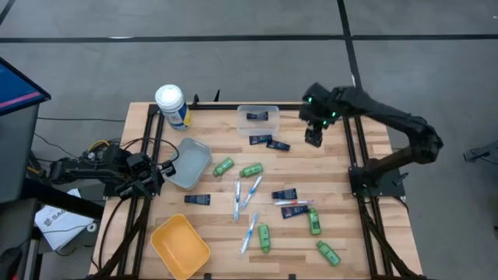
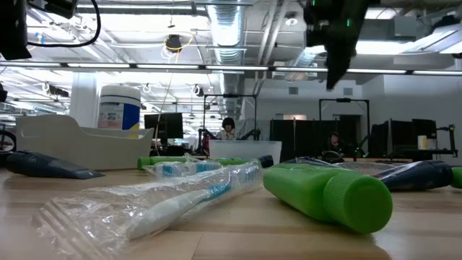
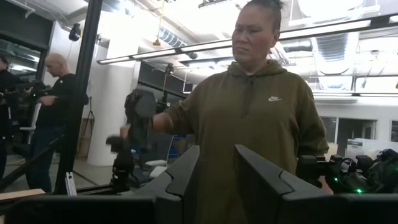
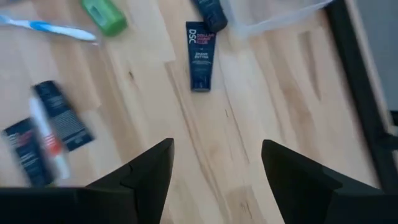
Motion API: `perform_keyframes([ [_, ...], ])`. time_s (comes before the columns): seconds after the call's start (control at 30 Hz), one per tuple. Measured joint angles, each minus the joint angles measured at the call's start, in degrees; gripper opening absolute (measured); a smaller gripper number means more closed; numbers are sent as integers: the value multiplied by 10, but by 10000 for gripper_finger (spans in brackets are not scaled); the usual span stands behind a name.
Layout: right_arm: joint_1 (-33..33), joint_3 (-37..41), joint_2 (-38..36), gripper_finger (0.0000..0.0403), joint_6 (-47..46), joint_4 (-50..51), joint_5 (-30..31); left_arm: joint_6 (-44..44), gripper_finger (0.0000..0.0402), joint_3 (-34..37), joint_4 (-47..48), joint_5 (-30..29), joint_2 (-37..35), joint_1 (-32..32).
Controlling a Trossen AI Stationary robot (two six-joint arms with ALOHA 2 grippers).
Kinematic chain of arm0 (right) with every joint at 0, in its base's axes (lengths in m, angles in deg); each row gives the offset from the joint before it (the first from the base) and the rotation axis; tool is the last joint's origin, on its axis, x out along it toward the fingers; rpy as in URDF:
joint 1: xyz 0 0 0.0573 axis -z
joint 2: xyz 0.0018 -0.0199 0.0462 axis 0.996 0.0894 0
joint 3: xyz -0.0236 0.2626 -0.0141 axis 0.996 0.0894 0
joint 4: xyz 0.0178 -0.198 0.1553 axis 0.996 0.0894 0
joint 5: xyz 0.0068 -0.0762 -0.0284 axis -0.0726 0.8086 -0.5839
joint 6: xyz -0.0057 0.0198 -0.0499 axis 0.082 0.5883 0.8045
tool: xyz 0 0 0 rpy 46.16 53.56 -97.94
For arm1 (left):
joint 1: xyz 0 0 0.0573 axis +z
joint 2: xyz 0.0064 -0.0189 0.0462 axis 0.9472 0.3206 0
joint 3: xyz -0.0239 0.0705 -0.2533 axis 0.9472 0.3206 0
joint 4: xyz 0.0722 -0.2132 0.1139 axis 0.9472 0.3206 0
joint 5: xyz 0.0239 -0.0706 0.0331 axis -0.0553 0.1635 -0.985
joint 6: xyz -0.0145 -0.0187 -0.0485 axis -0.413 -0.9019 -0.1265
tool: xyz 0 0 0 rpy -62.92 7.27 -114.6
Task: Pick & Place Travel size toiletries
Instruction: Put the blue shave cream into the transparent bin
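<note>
From above, the right gripper hangs over bare wood at two o'clock, just beside the clear plastic bin holding one dark navy tube. The left gripper rests at the table's nine o'clock edge, fingers apart.

Right wrist: jaws spread, empty, above a navy "DSC" tube.

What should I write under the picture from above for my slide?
Right gripper hovers open above scattered toiletries; left gripper waits beside the grey bin.
</note>
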Motion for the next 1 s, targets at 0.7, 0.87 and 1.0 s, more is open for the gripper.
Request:
perform_keyframes([
  [0.7, -16, 142, 219, 235, 70, -279, 0, 0, 92, 0, 0, 0, 0, 0],
  [0.87, -16, 141, 239, 235, 70, -277, -4, 0, 92, 0, 0, 0, 0, 0],
  [1.0, -16, 140, 239, 235, 71, -284, -15, 0, 92, 0, 0, 0, 0, 0],
])
